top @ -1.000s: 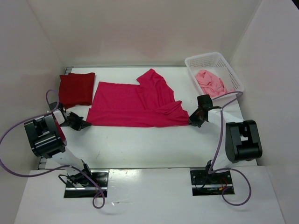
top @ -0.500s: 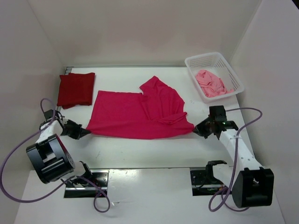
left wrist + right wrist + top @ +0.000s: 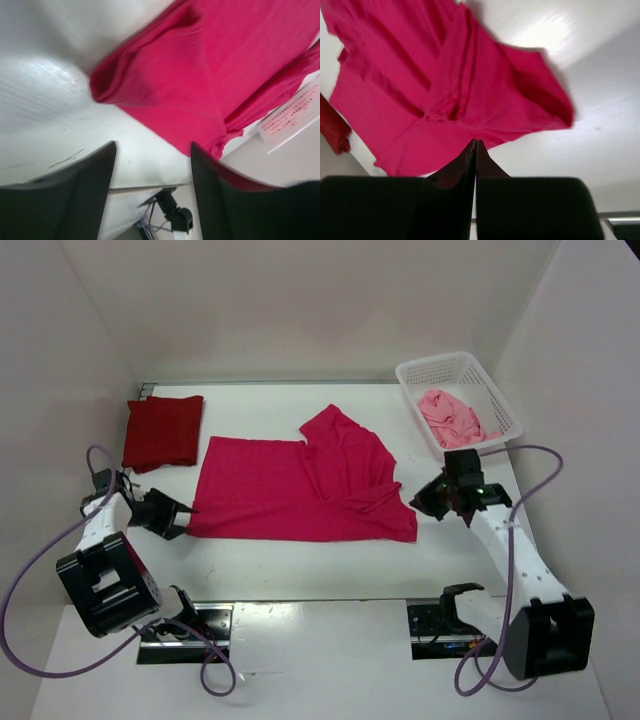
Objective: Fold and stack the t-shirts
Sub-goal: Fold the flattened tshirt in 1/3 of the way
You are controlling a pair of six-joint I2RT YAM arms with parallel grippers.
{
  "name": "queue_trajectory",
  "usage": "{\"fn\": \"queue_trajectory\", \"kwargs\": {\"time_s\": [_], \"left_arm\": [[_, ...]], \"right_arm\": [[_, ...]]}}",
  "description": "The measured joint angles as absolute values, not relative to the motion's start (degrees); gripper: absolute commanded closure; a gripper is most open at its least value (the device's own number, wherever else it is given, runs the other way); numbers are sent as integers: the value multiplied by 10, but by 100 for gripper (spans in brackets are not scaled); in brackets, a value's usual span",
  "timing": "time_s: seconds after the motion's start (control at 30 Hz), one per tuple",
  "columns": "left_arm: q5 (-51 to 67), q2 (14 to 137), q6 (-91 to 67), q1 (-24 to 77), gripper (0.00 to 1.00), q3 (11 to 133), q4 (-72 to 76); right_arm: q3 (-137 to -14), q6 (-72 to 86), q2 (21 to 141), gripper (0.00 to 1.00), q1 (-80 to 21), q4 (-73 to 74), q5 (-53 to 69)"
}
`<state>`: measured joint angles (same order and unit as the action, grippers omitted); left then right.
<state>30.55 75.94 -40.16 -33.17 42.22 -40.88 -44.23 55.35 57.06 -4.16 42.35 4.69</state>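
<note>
Just ahead of your left gripper (image 3: 152, 150), half open and empty, the magenta shirt (image 3: 290, 490) lies flat, not yet folded; your right gripper (image 3: 475, 144) is almost closed on nothing; the dark red shirt (image 3: 163, 430) is folded; the pale pink shirt (image 3: 450, 418) waits in the basket (image 3: 412, 374).

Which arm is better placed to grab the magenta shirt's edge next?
Probably left: the left gripper is open with the magenta shirt corner just ahead, while the right gripper looks shut.
</note>
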Motion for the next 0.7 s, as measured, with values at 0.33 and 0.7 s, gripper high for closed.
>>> {"fn": "queue_trajectory", "kwargs": {"time_s": [0.33, 0.7], "left_arm": [[295, 740, -399, -130, 93, 458, -308], [260, 835, -453, 107, 89, 459, -211]], "right_arm": [[-450, 535, 802, 60, -201, 268, 53], [-454, 535, 867, 52, -241, 193, 63]]}}
